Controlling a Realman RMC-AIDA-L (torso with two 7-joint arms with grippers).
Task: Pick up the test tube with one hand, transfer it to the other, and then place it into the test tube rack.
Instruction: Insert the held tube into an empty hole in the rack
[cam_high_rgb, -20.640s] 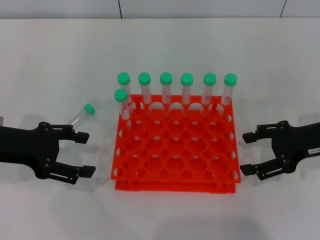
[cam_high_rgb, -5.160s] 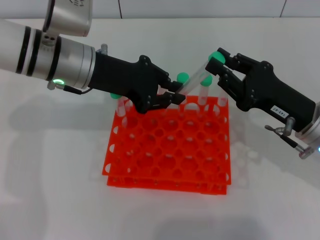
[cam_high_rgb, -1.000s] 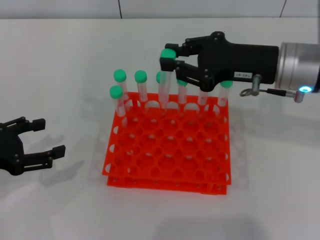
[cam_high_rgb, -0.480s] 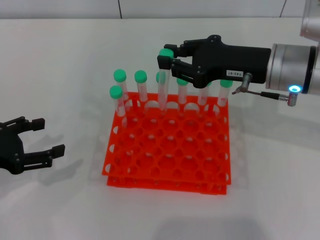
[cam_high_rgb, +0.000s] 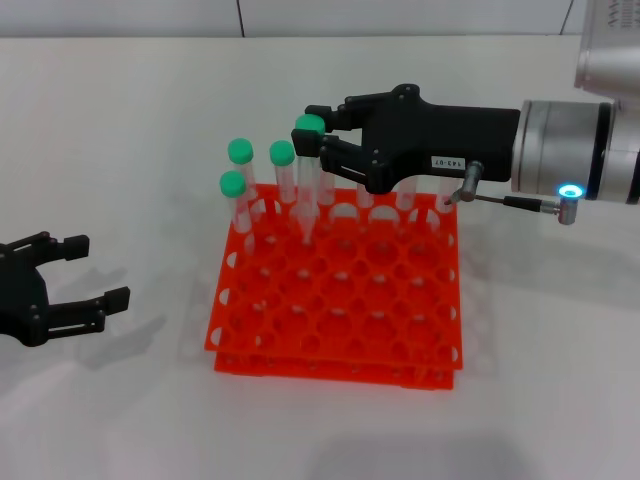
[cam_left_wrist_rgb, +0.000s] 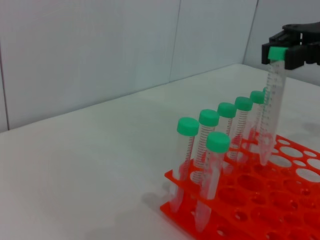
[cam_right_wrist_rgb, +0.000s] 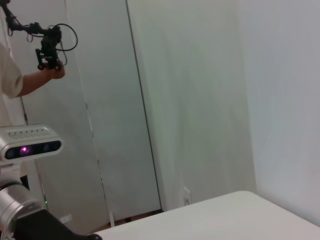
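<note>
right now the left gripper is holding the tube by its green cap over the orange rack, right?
Not the left. In the head view the right gripper holds the tube by its green cap over the orange rack; the left gripper sits off to the side, jaws open.

Colours on the white table (cam_high_rgb: 120, 130)

Orange rack (cam_high_rgb: 340, 310); clear tube (cam_high_rgb: 306, 180) with green cap; black right gripper (cam_high_rgb: 312, 132) bearing a white label.

It is a laboratory: a white table (cam_high_rgb: 120, 130) carries an orange test tube rack (cam_high_rgb: 340, 300) with green-capped tubes (cam_left_wrist_rgb: 188, 150), plain pale walls behind.
</note>
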